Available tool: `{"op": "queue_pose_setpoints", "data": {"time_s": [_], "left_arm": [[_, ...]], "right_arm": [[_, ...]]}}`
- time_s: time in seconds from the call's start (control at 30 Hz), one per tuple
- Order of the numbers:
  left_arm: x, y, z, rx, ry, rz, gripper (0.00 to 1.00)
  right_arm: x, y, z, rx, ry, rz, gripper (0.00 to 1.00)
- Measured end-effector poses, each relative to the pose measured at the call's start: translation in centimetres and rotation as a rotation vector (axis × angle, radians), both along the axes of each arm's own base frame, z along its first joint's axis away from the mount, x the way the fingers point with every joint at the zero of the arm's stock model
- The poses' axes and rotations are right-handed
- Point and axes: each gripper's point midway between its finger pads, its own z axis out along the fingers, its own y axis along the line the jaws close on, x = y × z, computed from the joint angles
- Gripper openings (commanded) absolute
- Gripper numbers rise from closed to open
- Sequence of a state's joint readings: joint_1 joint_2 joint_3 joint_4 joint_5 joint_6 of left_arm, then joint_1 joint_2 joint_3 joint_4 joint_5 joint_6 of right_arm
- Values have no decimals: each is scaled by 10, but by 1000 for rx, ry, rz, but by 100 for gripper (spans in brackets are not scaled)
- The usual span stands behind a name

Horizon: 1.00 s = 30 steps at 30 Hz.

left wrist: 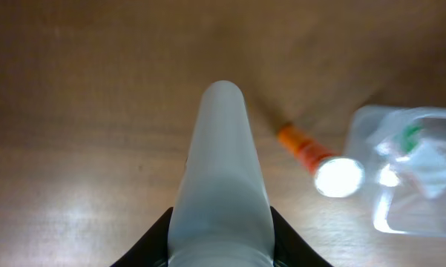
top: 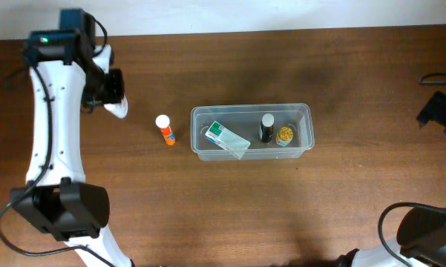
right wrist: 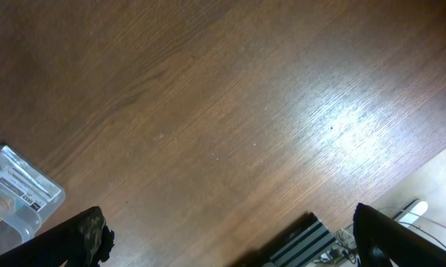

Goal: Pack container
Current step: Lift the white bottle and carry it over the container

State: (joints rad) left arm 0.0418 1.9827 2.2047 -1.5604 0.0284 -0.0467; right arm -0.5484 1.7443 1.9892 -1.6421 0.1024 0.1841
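Observation:
The clear plastic container stands mid-table, also seen in the left wrist view and the right wrist view. Inside it are a white-and-green box, a dark bottle and a small gold-lidded jar. An orange bottle with a white cap lies on the table just left of the container. My left gripper hangs further left, shut on a white rounded bottle. My right gripper is at the table's far right edge, open and holding nothing.
The wooden table runs to a pale wall at the back. Beyond the table's right edge, cables and a ribbed black part show in the right wrist view. The left arm's white links stretch along the left side.

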Motion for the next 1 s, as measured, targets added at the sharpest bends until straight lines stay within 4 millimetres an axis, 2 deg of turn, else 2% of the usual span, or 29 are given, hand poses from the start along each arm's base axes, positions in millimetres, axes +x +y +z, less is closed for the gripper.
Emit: {"op": "queue_pose_setpoints", "data": {"time_s": [0.13, 0.27, 0.37, 0.63, 0.87, 1.0], "left_arm": [[5, -12, 39, -65, -101, -20, 32], [9, -31, 60, -141, -167, -58, 32], [7, -54, 63, -178, -171, -111, 32], [-11, -152, 66, -242, -162, -347, 32], [-26, -211, 69, -254, -185, -494, 32], [-30, -239, 63, -218, -195, -560, 33]], "right_arm": [[0, 0, 0, 0, 0, 0, 98], [0, 0, 0, 0, 0, 0, 98], [0, 0, 0, 0, 0, 0, 98], [0, 0, 0, 0, 0, 0, 98], [0, 0, 0, 0, 0, 0, 98], [0, 0, 0, 0, 0, 0, 98]]}}
